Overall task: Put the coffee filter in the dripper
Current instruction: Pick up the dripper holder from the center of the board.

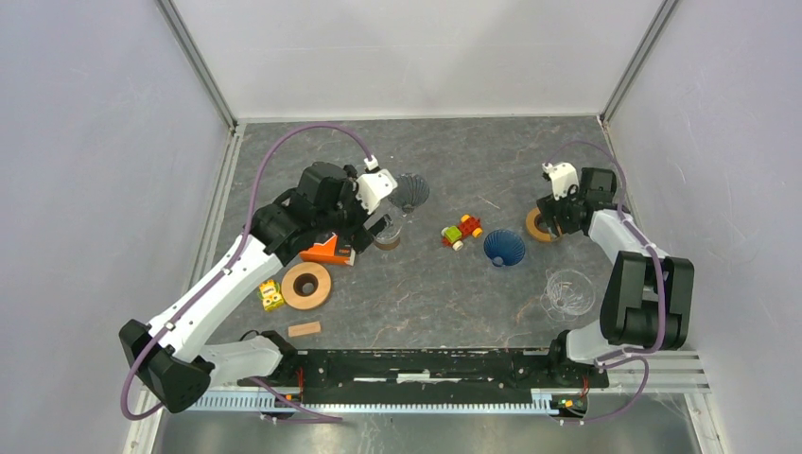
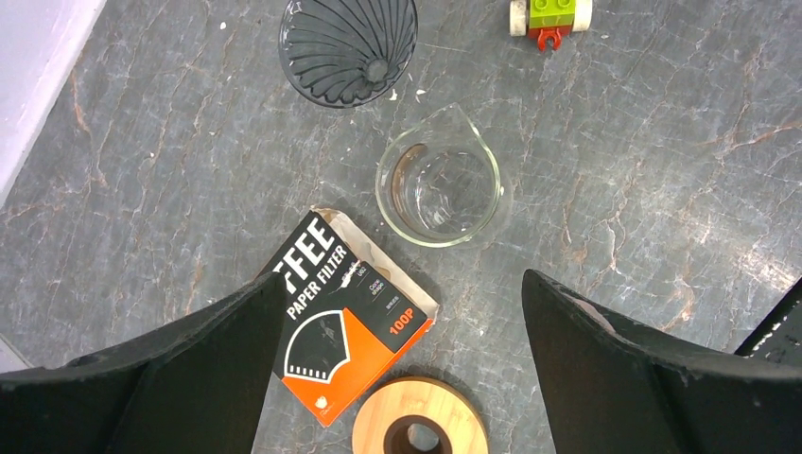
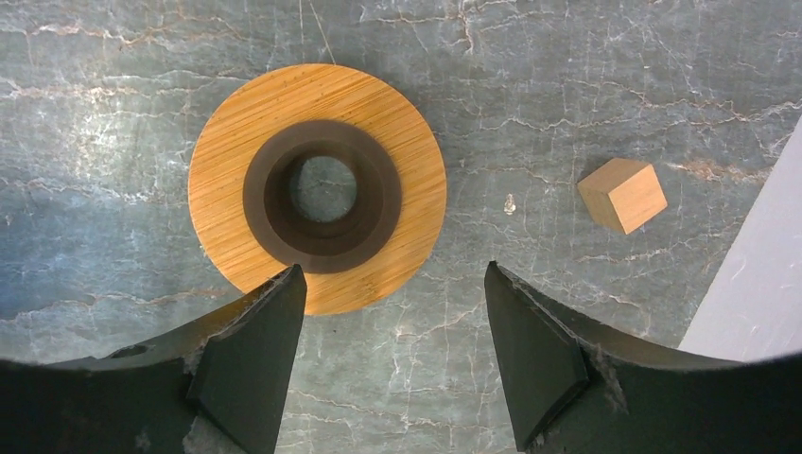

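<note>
- Hanging over the table, the left gripper has its jaws spread wide and grips nothing. Its dark fingers fill the lower corners of the left wrist view.
- Between those fingers lies the filter box, flat on the table and turned at an angle. It is black and orange, printed "PAPER FILTER" and "100P". The left finger overlaps its left corner in that view; whether they touch cannot be told.
- Just past the box a glass beaker stands upright, spout pointing away, close to the box's far corner but apart from it.
- Beyond the beaker sits the grey dripper, tilted so that its ribbed inside faces the camera, well apart from the box.
- A wooden ring lies just beside the box's near edge, and a toy car is out past the beaker.
- The right gripper is likewise wide open and empty, poised over the near rim of a second wooden ring with a dark collar at its centre. A wooden cube sits apart to one side.
- In the top view, a blue dripper lies between the toy car and the right arm, with a clear dripper nearer that arm's base.
- Near the left arm lie a yellow block and a wooden slab.
</note>
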